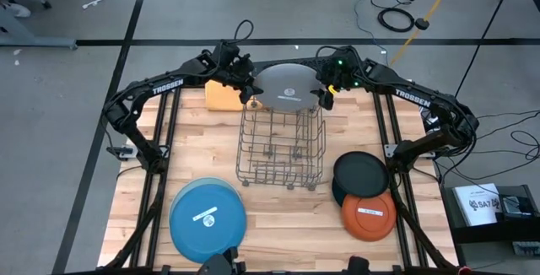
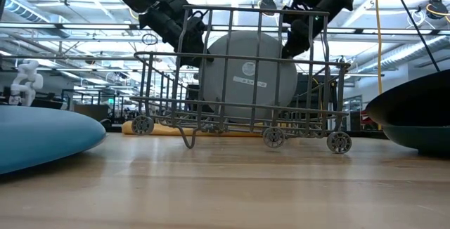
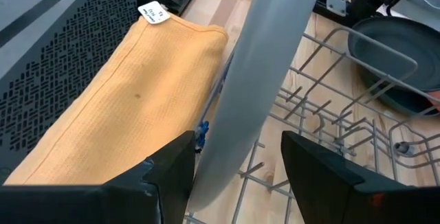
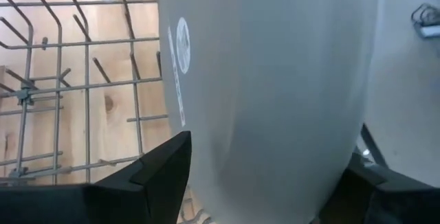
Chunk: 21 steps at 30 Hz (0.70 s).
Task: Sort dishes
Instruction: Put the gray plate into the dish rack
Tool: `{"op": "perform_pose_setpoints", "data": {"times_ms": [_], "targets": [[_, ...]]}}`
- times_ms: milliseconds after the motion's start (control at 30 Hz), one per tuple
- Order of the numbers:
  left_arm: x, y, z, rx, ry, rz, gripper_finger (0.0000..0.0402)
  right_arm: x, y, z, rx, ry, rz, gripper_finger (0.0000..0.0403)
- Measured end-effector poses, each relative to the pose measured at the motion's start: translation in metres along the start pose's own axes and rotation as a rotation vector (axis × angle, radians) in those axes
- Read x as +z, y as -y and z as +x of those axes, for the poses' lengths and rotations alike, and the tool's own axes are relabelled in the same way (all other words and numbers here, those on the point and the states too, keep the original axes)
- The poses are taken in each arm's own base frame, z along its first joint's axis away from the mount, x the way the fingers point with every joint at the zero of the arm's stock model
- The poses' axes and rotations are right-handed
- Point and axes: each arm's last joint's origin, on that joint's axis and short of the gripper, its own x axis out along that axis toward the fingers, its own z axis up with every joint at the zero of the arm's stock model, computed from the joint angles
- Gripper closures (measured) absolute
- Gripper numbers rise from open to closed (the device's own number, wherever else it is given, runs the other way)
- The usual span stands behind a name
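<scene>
Plate on edge — the large grey plate (image 1: 287, 88) stands upright at the far end of the wire rack (image 1: 281, 150), its face turned down the rack's length and its rim running from side to side. The left gripper (image 1: 247, 92) is at one end of that rim and the right gripper (image 1: 324, 94) at the other, each with jaws part open astride the edge; whether they pinch it or only flank it I cannot tell. Both arms are equally near, so the plate's next move — likely straight down between the tines — turns on keeping it vertical. The blue plate (image 1: 207, 217), black plate (image 1: 361, 175) and orange plate (image 1: 369, 215) lie flat on the table's near side, well apart from the grippers.
</scene>
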Motion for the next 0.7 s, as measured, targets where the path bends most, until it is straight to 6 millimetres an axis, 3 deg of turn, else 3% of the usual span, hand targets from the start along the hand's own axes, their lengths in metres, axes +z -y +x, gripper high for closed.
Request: {"op": "perform_pose_setpoints", "data": {"times_ms": [200, 700], "targets": [[-0.001, 0.000, 0.000, -0.002, -0.011, -0.006, 0.0188, 0.006, -0.001, -0.013, -0.064, 0.044, -0.032, 0.0151], [-0.001, 0.001, 0.000, -0.016, -0.008, -0.006, 0.0188, 0.024, -0.001, -0.068, -0.232, 0.261, -0.005, 0.0151]]}}
